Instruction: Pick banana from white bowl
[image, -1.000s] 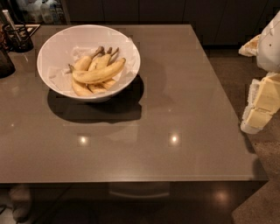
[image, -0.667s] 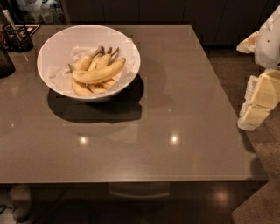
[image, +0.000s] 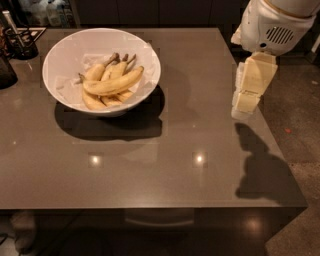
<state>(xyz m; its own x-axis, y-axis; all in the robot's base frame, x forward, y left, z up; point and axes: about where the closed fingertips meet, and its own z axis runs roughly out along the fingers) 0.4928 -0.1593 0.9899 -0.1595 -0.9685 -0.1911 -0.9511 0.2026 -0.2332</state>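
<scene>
The white bowl (image: 67, 52) stands on the far left part of the brown table (image: 175, 150), lined with white paper. Several yellow bananas lie in it. The banana (image: 112, 84), the longest one, lies crosswise on top of the others, its dark stem end to the left. My gripper (image: 245, 104) hangs from the white arm (image: 272, 25) over the table's right side, well to the right of the bowl and apart from it. It holds nothing that I can see.
A black wire holder (image: 20, 42) with utensils and a dark object (image: 6, 72) stand at the table's far left corner. The table's right edge (image: 280, 150) drops to a speckled floor (image: 305, 115). Dark cabinets run behind the table.
The arm has swung left from beyond the table's right edge, and the gripper now hangs over the tabletop. Bowl and bananas have not moved.
</scene>
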